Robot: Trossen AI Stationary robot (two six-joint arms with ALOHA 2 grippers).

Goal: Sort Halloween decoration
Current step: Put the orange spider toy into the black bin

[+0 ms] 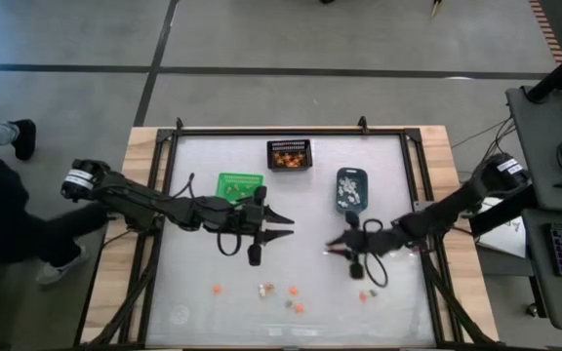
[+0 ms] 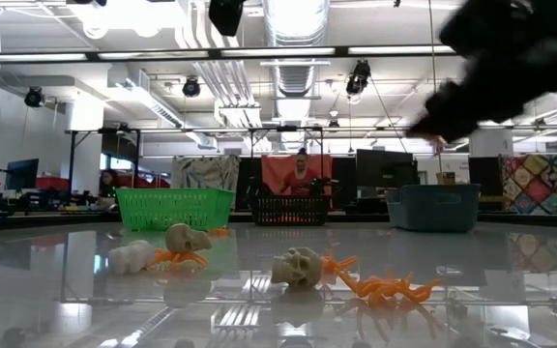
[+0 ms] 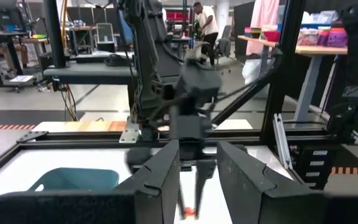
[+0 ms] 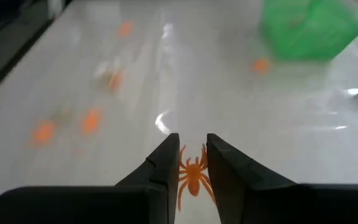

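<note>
Spider (image 4: 192,175), orange, pinched between right gripper (image 4: 191,177) fingers above table (image 1: 203,263); sorting step: carry to black bin (image 1: 289,154); left gripper (image 1: 279,222) idle, parted.

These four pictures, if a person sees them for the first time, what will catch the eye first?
Most striking is the orange spider pinched between the jaws of the right gripper, above the table's right half. Next come the two skulls among orange trinkets lying near the table's front edge. Along the back stand three bins: green, black mesh and blue-grey, while the left gripper hovers mid-table.
</note>
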